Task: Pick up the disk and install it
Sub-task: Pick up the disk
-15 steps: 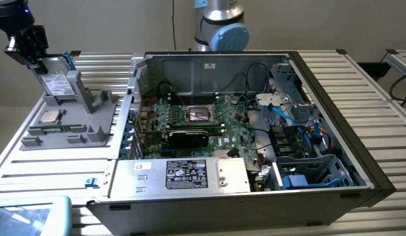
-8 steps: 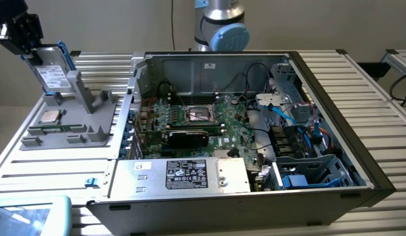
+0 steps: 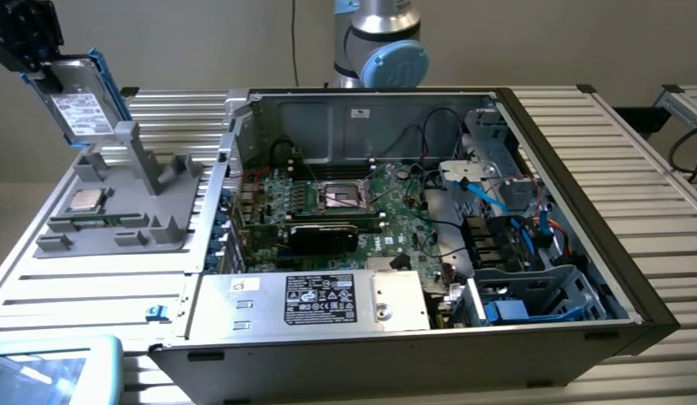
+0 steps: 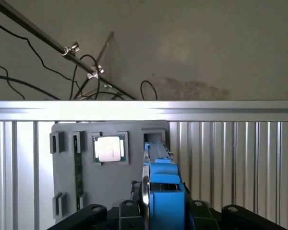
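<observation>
- At the far left of the exterior view, the claw (image 3: pixel 39 59) hangs above the counter (image 3: pixel 101 287), closed on the disk (image 3: pixel 84 108).
- The disk is held in the air, tilted. Its white label faces the camera and its blue bracket runs along the edges.
- Just under it stands a grey stand (image 3: pixel 135 181) with upright posts. The disk's lower corner is close to the top of one post; I cannot tell whether they touch.
- A square silver chip (image 3: pixel 84 201) lies in a pocket on the stand's left part, and a green memory stick (image 3: pixel 95 224) lies just nearer than it.
- Right of the stand, an open case (image 3: pixel 326 118) lies on the counter. Inside are a green board (image 3: pixel 348 211) and, at the near edge, a silver box (image 3: pixel 326 299) with a black label.
- A blue-trimmed bay (image 3: pixel 540 295) sits in the case's near right corner.
- The arm's base (image 3: pixel 377 42) rises at the far side, behind the case.
- In the wrist view, the claw (image 4: pixel 163 218) grips the disk (image 4: pixel 164 189) edge-on between black fingers (image 4: pixel 129 211).
- Beyond it lie the stand (image 4: pixel 110 191), the chip (image 4: pixel 109 148) and the stick (image 4: pixel 78 165).
</observation>
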{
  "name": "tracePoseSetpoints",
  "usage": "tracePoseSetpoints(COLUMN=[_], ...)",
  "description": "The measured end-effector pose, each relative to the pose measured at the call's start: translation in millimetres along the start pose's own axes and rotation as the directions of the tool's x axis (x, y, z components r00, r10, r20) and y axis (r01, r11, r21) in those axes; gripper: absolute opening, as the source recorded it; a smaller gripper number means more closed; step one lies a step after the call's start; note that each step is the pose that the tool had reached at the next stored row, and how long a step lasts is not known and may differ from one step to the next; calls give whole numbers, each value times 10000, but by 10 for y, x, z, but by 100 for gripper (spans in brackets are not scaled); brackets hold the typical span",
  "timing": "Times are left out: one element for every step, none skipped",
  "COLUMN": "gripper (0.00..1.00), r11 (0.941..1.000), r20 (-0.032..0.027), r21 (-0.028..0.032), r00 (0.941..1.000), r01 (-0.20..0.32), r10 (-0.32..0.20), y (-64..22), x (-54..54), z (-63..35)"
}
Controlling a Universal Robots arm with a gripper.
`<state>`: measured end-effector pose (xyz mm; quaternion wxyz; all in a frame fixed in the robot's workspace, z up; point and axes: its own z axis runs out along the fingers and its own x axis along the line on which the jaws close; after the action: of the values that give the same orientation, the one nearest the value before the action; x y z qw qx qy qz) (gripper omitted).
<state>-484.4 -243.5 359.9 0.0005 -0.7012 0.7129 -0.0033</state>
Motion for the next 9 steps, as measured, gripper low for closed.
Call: tracePoseSetpoints(gripper=[37, 37, 37, 37, 37, 37, 37, 37, 37], r11=[10000, 10000, 10000, 10000, 10000, 10000, 10000, 10000, 10000], r20=[0, 0, 0, 0, 0, 1, 0, 0, 0], r21=[2, 3, 6, 8, 12, 14, 13, 14, 13], r00=[10000, 10000, 10000, 10000, 10000, 10000, 10000, 10000, 10000], r01=[0, 0, 0, -1, 0, -1, -1, 1, 0], r10=[0, 0, 0, 1, 0, 1, 1, -1, 0], y=[0, 0, -1, -2, -3, -3, -5, -10, -19], x=[0, 1, 0, 0, 1, 1, 1, 1, 1], z=[-44, -89, -134, -178, -223, -267, -312, -357, -405])
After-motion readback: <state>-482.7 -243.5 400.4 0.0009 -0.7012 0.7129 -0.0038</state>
